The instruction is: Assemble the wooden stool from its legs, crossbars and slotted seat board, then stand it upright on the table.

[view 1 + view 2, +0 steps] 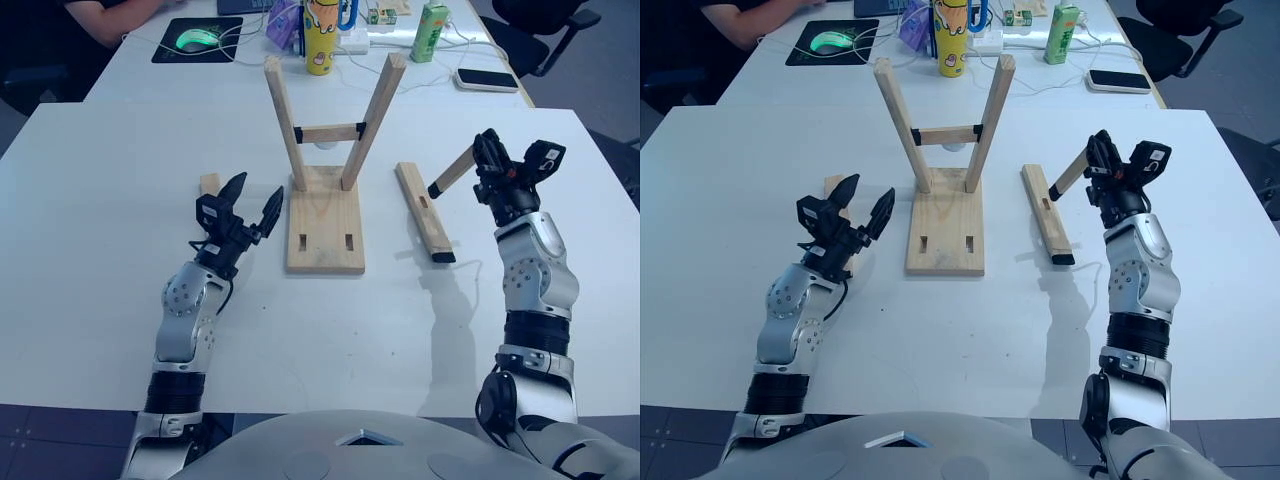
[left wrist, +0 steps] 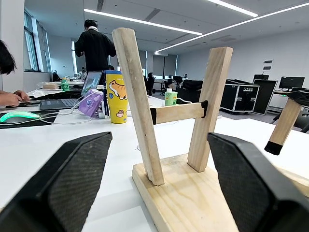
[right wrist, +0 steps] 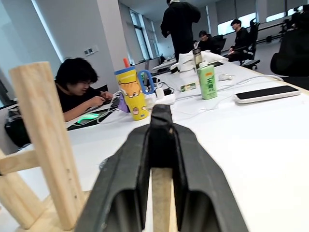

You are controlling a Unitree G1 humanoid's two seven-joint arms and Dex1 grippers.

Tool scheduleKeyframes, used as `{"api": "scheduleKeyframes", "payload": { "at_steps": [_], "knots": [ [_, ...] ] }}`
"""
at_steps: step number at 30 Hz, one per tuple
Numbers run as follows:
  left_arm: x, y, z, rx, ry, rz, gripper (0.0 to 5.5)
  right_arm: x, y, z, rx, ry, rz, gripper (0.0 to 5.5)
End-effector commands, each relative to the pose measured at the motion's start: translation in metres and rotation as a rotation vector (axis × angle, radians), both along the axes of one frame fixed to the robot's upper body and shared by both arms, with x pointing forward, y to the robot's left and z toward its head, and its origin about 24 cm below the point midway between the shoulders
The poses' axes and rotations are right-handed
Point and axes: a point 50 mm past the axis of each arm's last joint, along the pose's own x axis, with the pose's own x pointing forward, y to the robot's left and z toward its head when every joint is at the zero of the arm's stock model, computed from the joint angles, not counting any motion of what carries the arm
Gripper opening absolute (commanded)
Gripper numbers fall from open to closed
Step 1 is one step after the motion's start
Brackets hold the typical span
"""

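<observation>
The slotted seat board lies flat mid-table. Two legs stand in its far end, leaning apart, joined by a crossbar with black ends. My left gripper hovers open just left of the board, its fingers framing the legs with nothing between them. A long wooden piece lies beneath it. Right of the board lies another leg with a black end. My right gripper is raised at the right, shut on a short wooden bar with a black tip that slants down towards the lying leg.
A second table behind holds a yellow cup, a green carton, a phone, cables and a mouse on a black pad, where a person sits. The near half of my white table is bare.
</observation>
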Motion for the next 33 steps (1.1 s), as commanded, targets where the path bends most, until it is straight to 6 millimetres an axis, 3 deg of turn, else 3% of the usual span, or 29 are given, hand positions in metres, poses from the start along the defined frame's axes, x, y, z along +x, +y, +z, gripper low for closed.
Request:
{"api": "scheduleKeyframes", "payload": {
  "at_steps": [1, 23, 33],
  "knots": [
    [0.003, 0.0, 0.0, 0.02, -0.001, -0.01, 3.65, 0.004, 0.005, -0.005, 0.015, -0.009, -0.006, 0.45],
    [0.004, 0.0, 0.001, 0.03, 0.004, -0.019, 3.65, 0.012, 0.013, -0.024, -0.033, 0.04, 0.02, 0.45],
    [0.002, 0.002, -0.001, 0.036, 0.01, -0.015, 3.65, -0.007, 0.031, -0.057, -0.217, 0.129, 0.088, 0.45]
  ]
}}
